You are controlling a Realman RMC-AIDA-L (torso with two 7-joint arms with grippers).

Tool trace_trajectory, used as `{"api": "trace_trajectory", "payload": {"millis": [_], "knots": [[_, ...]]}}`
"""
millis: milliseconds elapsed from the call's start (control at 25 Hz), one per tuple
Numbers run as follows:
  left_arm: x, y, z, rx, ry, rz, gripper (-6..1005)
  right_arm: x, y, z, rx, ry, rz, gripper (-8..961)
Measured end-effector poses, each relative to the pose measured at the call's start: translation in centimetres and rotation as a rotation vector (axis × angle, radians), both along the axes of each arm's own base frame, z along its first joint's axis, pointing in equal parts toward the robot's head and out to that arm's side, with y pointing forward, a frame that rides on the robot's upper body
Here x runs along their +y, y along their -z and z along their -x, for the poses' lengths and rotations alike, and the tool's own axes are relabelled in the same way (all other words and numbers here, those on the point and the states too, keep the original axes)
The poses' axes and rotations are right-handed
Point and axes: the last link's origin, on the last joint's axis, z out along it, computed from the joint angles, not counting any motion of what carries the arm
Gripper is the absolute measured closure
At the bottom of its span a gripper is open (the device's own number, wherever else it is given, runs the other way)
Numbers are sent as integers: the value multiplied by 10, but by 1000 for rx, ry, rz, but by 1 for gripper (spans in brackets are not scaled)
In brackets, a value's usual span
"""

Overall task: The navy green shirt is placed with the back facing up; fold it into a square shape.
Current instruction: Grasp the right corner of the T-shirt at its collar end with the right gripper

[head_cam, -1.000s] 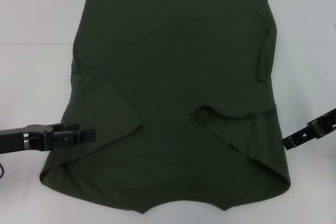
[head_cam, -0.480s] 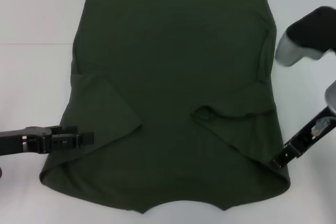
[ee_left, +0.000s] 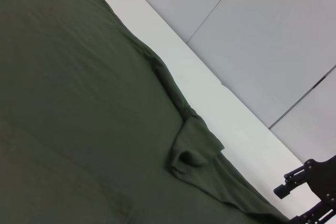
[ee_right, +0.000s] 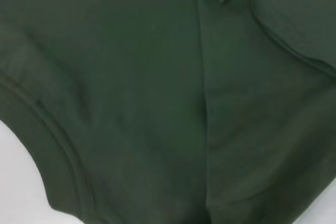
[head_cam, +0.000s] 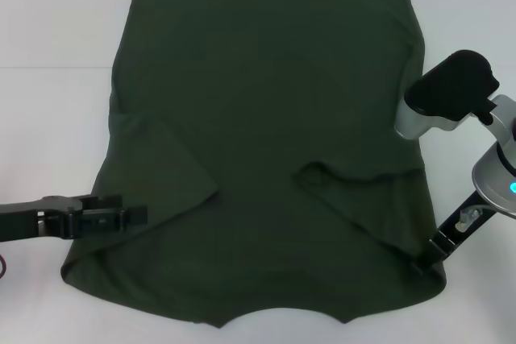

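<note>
The right gripper [head_cam: 421,267] had swung down within the past second to the near right corner of the navy green shirt [head_cam: 266,118], which lay flat on the white table [head_cam: 48,118] with both sleeves folded in. Its fingers had not closed. The left gripper [head_cam: 133,216], the spread of its fingers unclear, hovered at the left edge; nothing blocked the next fold.

Navy green shirt [ee_left: 79,103] spread on white table [ee_left: 210,85], sleeve folded inward, right hand [ee_left: 310,190] over its edge.
</note>
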Motion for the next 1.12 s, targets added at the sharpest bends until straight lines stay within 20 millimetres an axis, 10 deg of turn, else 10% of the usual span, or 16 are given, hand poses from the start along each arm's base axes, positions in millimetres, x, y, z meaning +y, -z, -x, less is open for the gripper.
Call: {"api": "trace_trajectory", "payload": {"millis": [1120], "knots": [[-3,0,1,-6,-1,0,82,2,12,-2,-28,-40,12,362]]}}
